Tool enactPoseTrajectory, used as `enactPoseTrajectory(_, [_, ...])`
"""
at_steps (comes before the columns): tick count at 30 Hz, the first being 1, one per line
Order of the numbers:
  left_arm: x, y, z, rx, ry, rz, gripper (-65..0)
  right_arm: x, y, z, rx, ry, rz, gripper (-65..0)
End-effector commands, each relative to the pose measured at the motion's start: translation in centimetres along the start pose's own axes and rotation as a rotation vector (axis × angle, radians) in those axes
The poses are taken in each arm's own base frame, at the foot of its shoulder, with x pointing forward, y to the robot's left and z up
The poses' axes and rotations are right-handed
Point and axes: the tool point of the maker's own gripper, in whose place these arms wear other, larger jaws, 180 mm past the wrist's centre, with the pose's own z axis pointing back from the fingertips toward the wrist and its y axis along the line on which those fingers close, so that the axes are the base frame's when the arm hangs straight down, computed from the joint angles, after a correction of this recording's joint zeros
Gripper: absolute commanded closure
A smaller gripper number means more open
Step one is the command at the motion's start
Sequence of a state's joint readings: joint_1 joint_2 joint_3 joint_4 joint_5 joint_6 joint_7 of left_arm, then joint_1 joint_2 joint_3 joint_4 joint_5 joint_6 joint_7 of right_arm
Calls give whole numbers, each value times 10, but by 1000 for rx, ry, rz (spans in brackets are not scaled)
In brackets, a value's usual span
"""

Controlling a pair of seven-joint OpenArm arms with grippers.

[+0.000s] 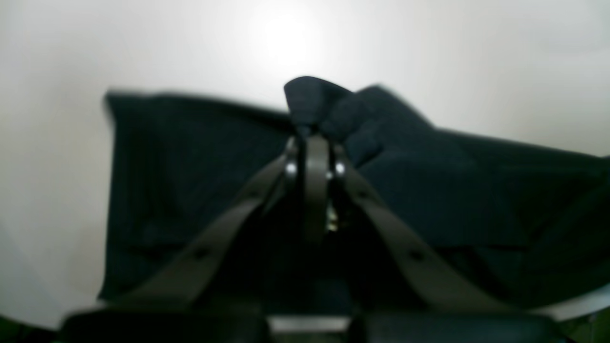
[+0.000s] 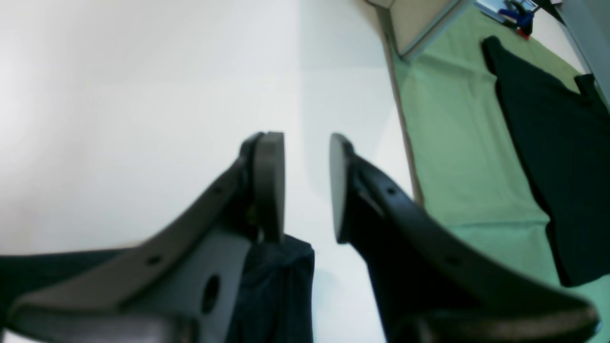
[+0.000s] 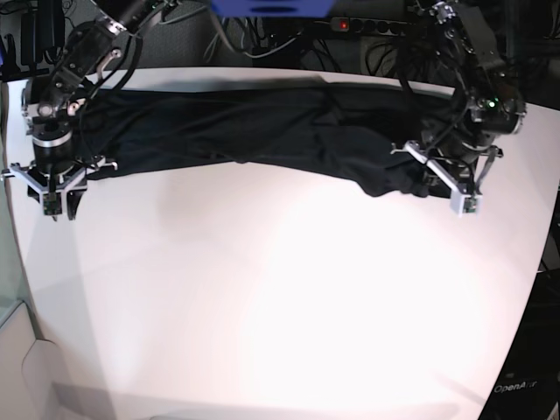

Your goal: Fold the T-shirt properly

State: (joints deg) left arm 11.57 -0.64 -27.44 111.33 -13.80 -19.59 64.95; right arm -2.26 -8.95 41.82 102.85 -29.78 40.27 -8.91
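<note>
Where the left wrist view looks down, the left gripper [image 1: 312,136] is clamped on a raised fold of the dark thin-knit T-shirt [image 1: 190,181] over the white tabletop [image 1: 143,43]. In the right wrist view, the right gripper [image 2: 306,186] stands parted, holding nothing. In the base view, the shirt stretches along the tabletop's far edge.

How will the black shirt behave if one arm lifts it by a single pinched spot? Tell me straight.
Likely floppy: the T-shirt lies in soft wrinkles along the table. Where the left gripper pinches it with jaws closed, the cloth bunches into a peak, so it would probably drape and sag. It looks thin, so probably light.
</note>
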Motion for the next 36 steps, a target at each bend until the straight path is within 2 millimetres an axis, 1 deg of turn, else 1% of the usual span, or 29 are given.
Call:
enactPoseTrajectory(1, [14,6,6,3,-56,5,0,17,-6,0,-16,-61,0,-177])
enactPoseTrajectory(4, [7,29,14,37,-51,37,0,18,-5,0,-14,-62,1,-177])
enactPoseTrajectory(6, [4,37,17,46,-52,45,0,18,-5,0,-14,-62,1,-177])
enactPoseTrajectory(13, [-2,58,25,94,-49,72,0,17,-6,0,-17,-60,-1,-177])
enactPoseTrajectory(16, [-4,64,26,109,-43,78,0,15,-6,1,-18,-57,0,-177])
enactPoseTrajectory(19, [-6,77,27,136,-41,102,0,15,-6,1,-18,-57,0,-177])
enactPoseTrajectory(21, [-11,86,27,150,-32,123,0,11,-5,2,-13,-46,5,-177])
enactPoseTrajectory(24, [-11,91,24,156,-30,144,0,9,-4,3,-9,-42,8,-177])
enactPoseTrajectory(26, [-15,90,18,138,-15,127,0,9,-4,3,-8,-41,8,-177])
enactPoseTrajectory(28, [-12,88,12,116,-29,108,0,9,-4,3,-8,-41,8,-177])
enactPoseTrajectory(32, [-18,87,2,92,-33,121,0,9,-4,3,-8,-41,8,-177])
enactPoseTrajectory(36, [-21,88,-1,89,-25,129,0,9,-4,3,-8,-41,8,-177])
